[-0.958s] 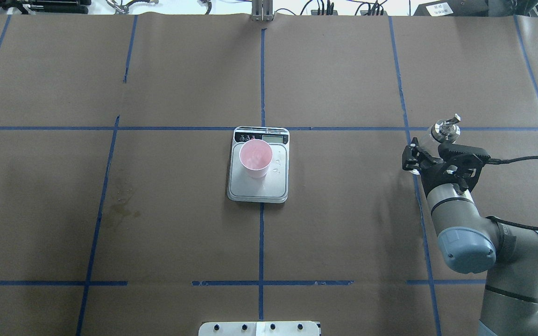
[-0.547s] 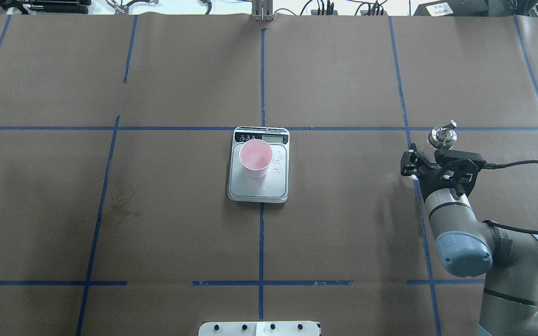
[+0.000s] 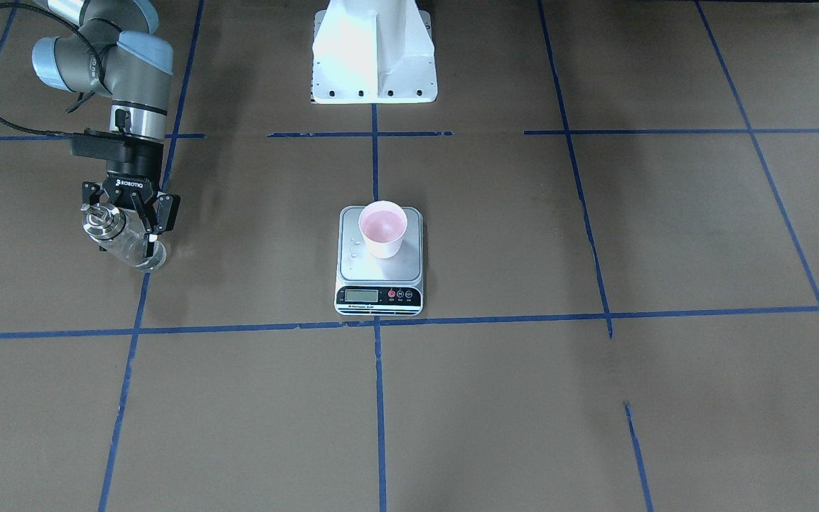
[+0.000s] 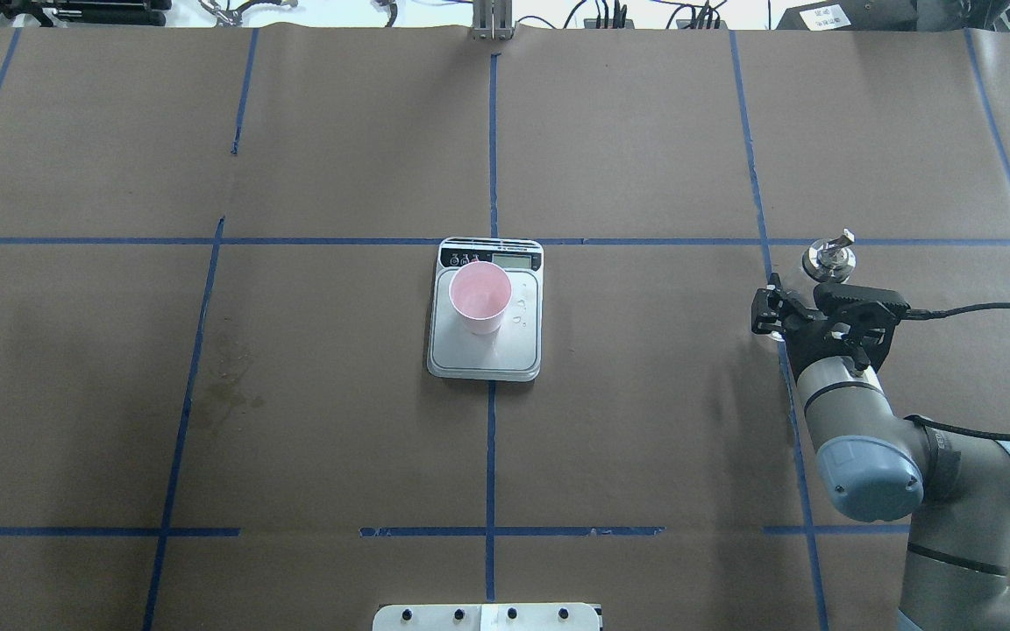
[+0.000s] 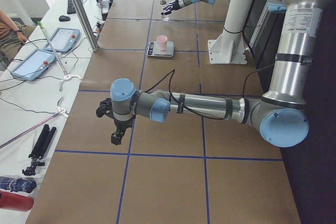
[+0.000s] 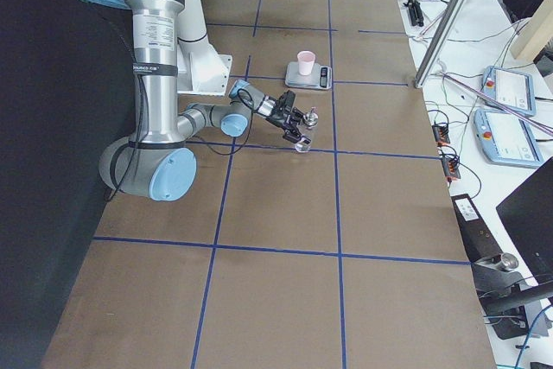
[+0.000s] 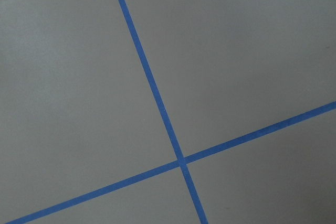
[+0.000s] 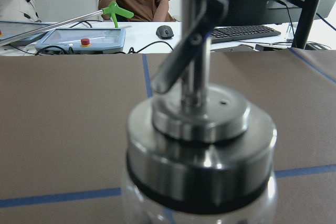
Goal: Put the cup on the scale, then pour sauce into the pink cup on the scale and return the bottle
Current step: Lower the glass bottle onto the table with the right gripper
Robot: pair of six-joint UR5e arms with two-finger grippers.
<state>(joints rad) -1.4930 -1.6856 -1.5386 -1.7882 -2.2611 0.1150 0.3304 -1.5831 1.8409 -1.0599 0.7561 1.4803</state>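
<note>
Fingers of the left gripper [image 5: 115, 138] hang well above the bare brown bench [image 4: 338, 421] at the robot's far left. They show only in a side view, so how far open they are cannot be told. At centre, the scale [image 4: 524, 352] lies flat. The pink cup [image 4: 480, 296] stands upright on its platform, near the middle, with small drops [image 4: 520, 312] beside it. Well apart to the right, the right gripper [image 3: 124, 238] clasps the upright bottle [image 3: 131, 250] around its glass body. Whether the bottle's base touches the bench is unclear.
</note>
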